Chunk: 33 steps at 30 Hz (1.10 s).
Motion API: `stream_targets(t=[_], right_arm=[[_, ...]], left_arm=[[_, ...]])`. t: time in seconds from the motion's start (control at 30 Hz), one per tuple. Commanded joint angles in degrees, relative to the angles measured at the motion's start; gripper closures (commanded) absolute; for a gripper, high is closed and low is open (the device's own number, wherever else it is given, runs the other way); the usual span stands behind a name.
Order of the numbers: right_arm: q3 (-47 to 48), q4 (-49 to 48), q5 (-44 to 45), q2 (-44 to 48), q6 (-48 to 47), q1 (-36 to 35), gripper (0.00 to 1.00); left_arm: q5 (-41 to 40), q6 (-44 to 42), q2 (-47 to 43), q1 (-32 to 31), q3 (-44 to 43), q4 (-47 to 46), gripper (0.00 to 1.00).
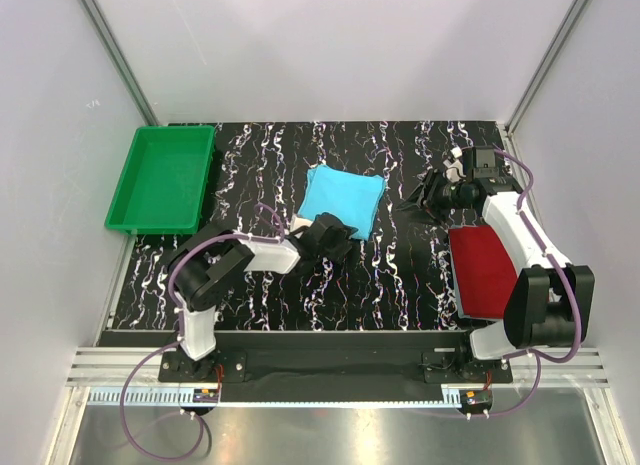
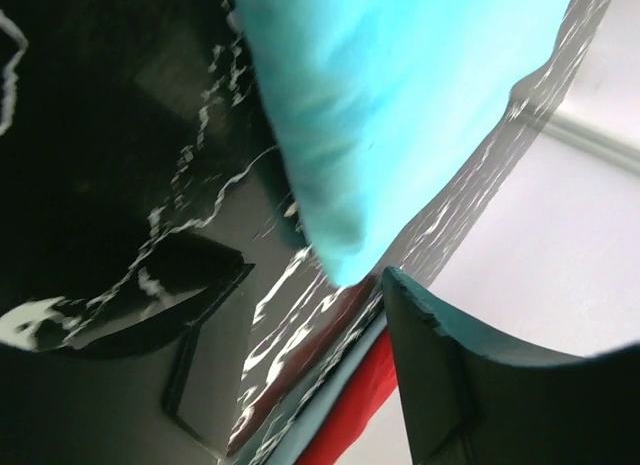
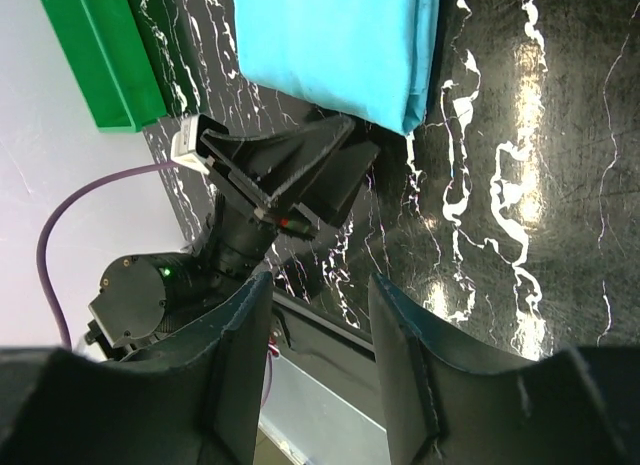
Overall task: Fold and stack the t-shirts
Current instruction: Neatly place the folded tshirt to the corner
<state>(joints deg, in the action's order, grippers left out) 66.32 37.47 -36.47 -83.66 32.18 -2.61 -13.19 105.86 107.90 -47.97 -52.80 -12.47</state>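
Observation:
The turquoise t-shirt [image 1: 342, 199] lies folded into a rough square at the middle of the mat. The dark red t-shirt [image 1: 487, 271] lies as a folded rectangle at the right, partly under my right arm. My left gripper [image 1: 329, 234] is open at the turquoise shirt's near edge. In the left wrist view the shirt's corner [image 2: 345, 240] hangs between the spread fingers [image 2: 450, 365] of the left gripper [image 2: 318, 277] without being clamped. The red shirt [image 2: 362, 405] shows beyond. My right gripper [image 1: 418, 195] is open and empty, just right of the turquoise shirt [image 3: 330, 45]; its tips [image 3: 315, 285] hover above the mat.
A green plastic tray [image 1: 163, 178] stands at the back left, also in the right wrist view [image 3: 95, 55]. The black marbled mat [image 1: 380, 275] covers the table. White walls close the back and sides. The left gripper [image 3: 280, 175] shows in the right wrist view.

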Motion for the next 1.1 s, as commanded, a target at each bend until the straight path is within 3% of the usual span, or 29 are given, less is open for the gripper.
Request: stream_targets(t=[0.0, 0.3, 0.43, 0.57, 0.7, 0.9, 1.07], right_arm=[[2.0, 0.8, 1.0, -0.3, -1.4, -0.2, 0.50], [4.8, 0.6, 2.5, -4.8, -2.1, -0.3, 0.48], [5.7, 0.0, 2.5, -8.9, -2.2, -0.3, 0.45], [7.2, -0.7, 0.4, -12.8, -2.9, -0.4, 0.43], [10.1, -1.5, -5.1, -20.0, -5.3, -0.3, 0.40], [15.6, -2.7, -9.0, -27.6, -9.4, -0.3, 0.38], [17.9, -7.1, -11.9, -32.3, -7.2, -1.2, 0.34]], left_arm=[[-5.4, 4.5, 2.4, -0.4, -2.1, 2.8, 0.43], [-5.7, 5.8, 6.6, -0.4, -4.3, 3.0, 0.51], [-5.4, 5.8, 6.9, -0.4, -3.2, 1.3, 0.62], [-4.0, 4.4, 6.5, 0.5, -1.0, -2.9, 0.88], [-1.6, 2.1, 4.1, 2.1, 1.4, -7.4, 1.00], [4.8, -1.4, 0.0, 4.5, 4.4, -10.5, 1.00], [6.8, -0.8, -4.5, 4.9, 7.8, -11.7, 1.00]])
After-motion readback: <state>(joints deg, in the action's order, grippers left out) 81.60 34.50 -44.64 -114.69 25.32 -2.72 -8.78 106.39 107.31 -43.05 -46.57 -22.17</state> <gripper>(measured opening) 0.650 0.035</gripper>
